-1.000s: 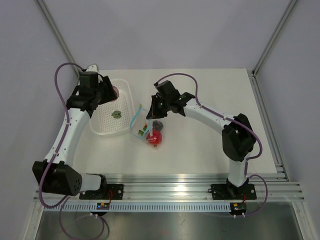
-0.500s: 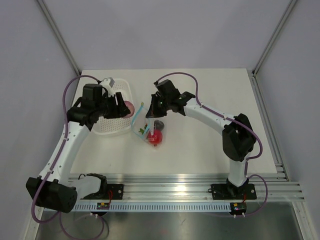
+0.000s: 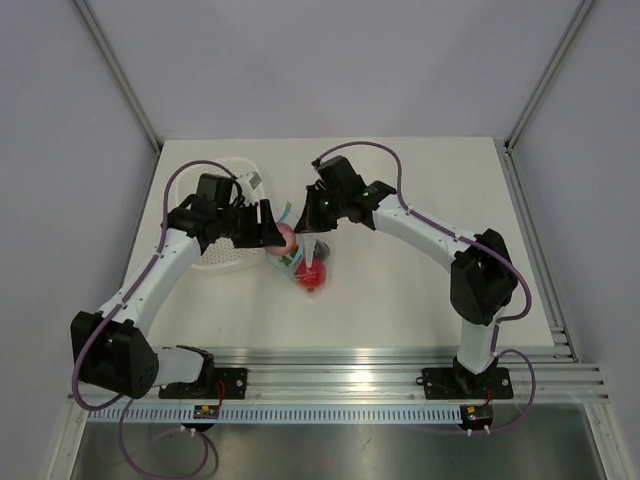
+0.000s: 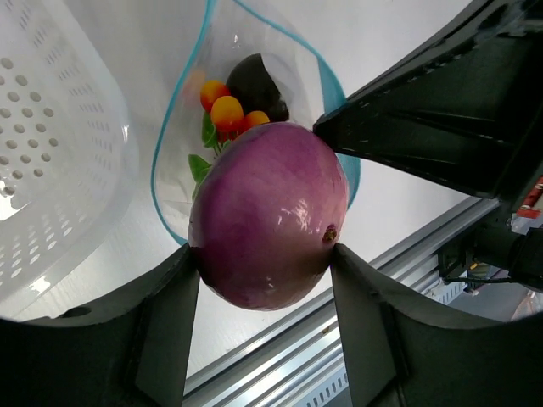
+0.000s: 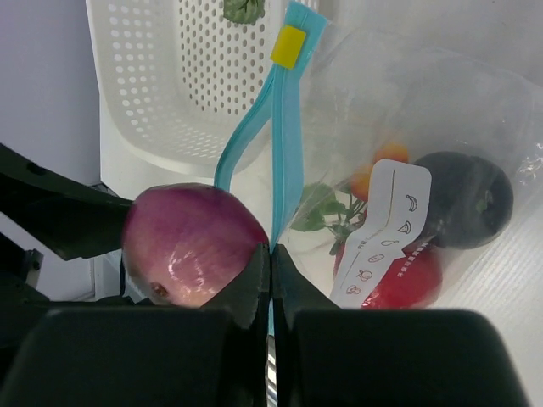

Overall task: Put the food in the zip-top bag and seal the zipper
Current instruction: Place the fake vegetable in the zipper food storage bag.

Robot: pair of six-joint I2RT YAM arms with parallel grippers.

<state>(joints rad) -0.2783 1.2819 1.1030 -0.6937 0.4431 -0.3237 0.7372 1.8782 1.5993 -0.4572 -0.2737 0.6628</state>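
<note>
A pinkish-purple roundish toy food (image 4: 267, 212), clamped between the part-spread jaws of the left gripper (image 4: 261, 259), hung at the open mouth of the small transparent zip-top bag (image 5: 424, 102). Inside the bag lay a red roundish piece (image 5: 407, 284), a dark round piece (image 5: 467, 199) and small orange balls with green leaves (image 4: 227, 110). The right gripper (image 5: 271, 259), jaws pressed together, pinched the light blue zipper strip (image 5: 284, 127). The bag sat left of the white table's (image 3: 420, 290) centre. Beside it, toward the left edge, a white perforated basket (image 5: 161, 93) held a small green leafy piece (image 5: 242, 8).
</note>
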